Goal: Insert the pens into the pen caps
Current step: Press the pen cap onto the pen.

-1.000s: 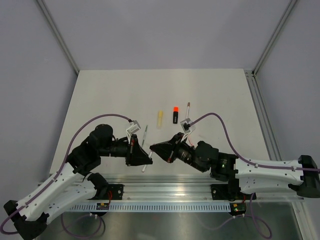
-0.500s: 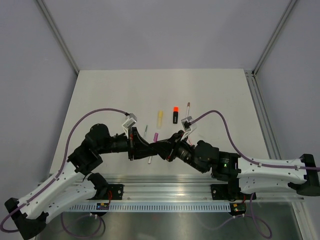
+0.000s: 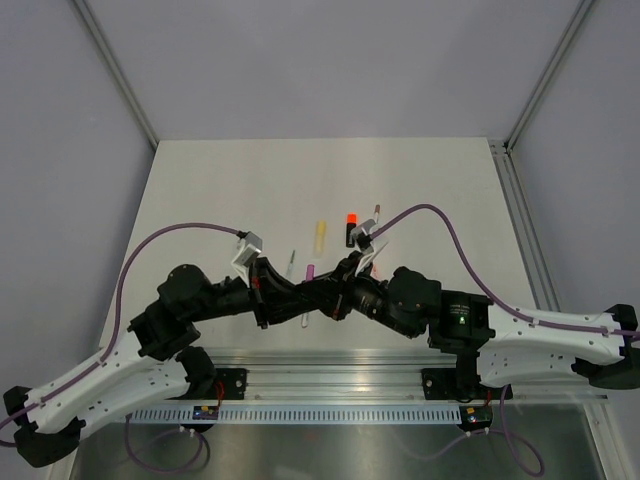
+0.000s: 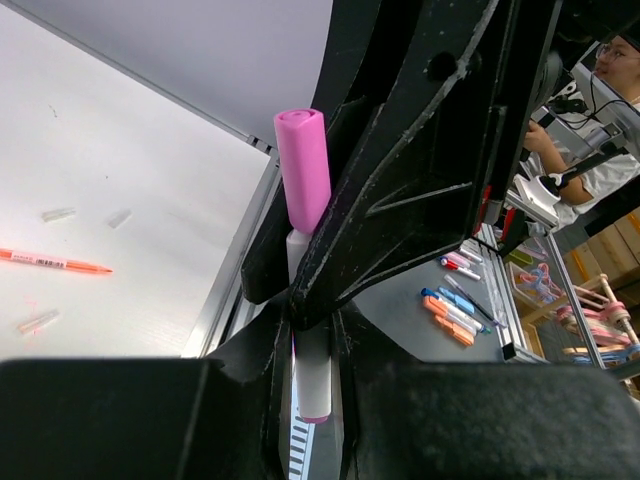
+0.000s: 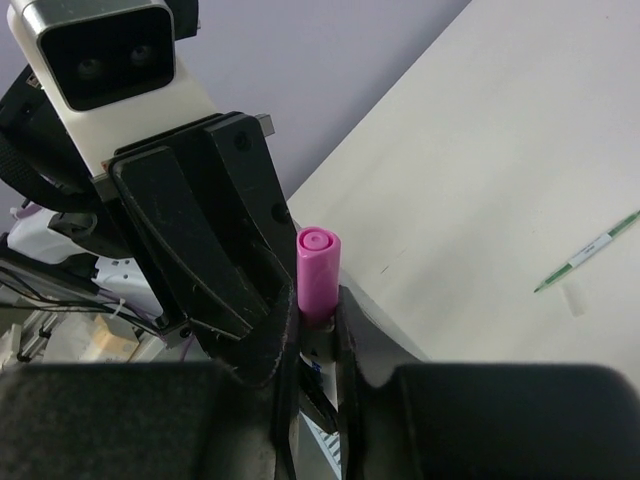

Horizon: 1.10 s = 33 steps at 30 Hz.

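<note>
Both grippers meet above the table's near middle. My left gripper (image 3: 298,299) (image 4: 313,335) is shut on a white pen (image 4: 313,385) (image 3: 304,319), which lies about level between its jaws. A pink pen cap (image 4: 304,170) (image 5: 317,268) (image 3: 311,272) sits on the pen's far end. My right gripper (image 3: 328,293) (image 5: 318,322) is shut around the base of that cap, its fingers crossing the left ones. On the table lie a pale yellow highlighter (image 3: 319,237), a black highlighter with an orange end (image 3: 350,228), a thin grey pen (image 3: 291,263) and an orange-red pen (image 4: 55,262).
Small clear caps (image 4: 58,214) lie near the orange-red pen. A thin green-tipped pen (image 5: 588,251) lies on the table with a small cap (image 5: 572,297) beside it. Another thin pen (image 3: 376,211) is partly hidden by the right wrist camera. A metal rail (image 3: 330,378) runs along the near edge.
The two grippers, apart a second ago, have come together. The pink cap now sits on the white pen's end, and both arms have shifted slightly.
</note>
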Motion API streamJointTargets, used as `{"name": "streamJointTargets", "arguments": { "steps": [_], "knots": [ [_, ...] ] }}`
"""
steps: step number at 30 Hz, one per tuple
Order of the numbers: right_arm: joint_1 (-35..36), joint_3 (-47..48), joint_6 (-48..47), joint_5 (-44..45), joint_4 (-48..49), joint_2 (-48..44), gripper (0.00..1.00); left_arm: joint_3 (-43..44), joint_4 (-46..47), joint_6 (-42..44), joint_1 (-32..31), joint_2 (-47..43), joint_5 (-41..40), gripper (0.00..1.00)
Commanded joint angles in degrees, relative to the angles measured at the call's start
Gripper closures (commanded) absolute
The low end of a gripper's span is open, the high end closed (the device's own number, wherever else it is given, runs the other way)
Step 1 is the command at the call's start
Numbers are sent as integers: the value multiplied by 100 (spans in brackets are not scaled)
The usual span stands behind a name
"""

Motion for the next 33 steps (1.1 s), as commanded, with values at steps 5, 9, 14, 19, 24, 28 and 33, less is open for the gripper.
{"name": "streamJointTargets", "arguments": {
  "steps": [5,9,14,19,24,28,33],
  "knots": [
    [46,297,-361,-110,-970,114,100,107,972,248,-63,-186,-253,100],
    [-163,438,-669,-153,-953,43,100,142,1059,256,-63,-71,-78,79],
    [-656,526,-863,-653,-795,-123,100,20,1182,169,-71,78,98,47],
    [-868,614,-977,-944,-794,-159,100,-174,1165,72,-80,8,37,9],
    [-885,658,-1012,-1234,-636,-124,100,-305,1331,-174,-80,131,89,1],
    [-903,694,-1065,-1577,-444,-89,100,-402,1691,-367,-80,350,256,1],
    [-947,720,-1118,-1946,-303,-141,100,-455,2000,-534,-80,605,502,1]
  ]
}}
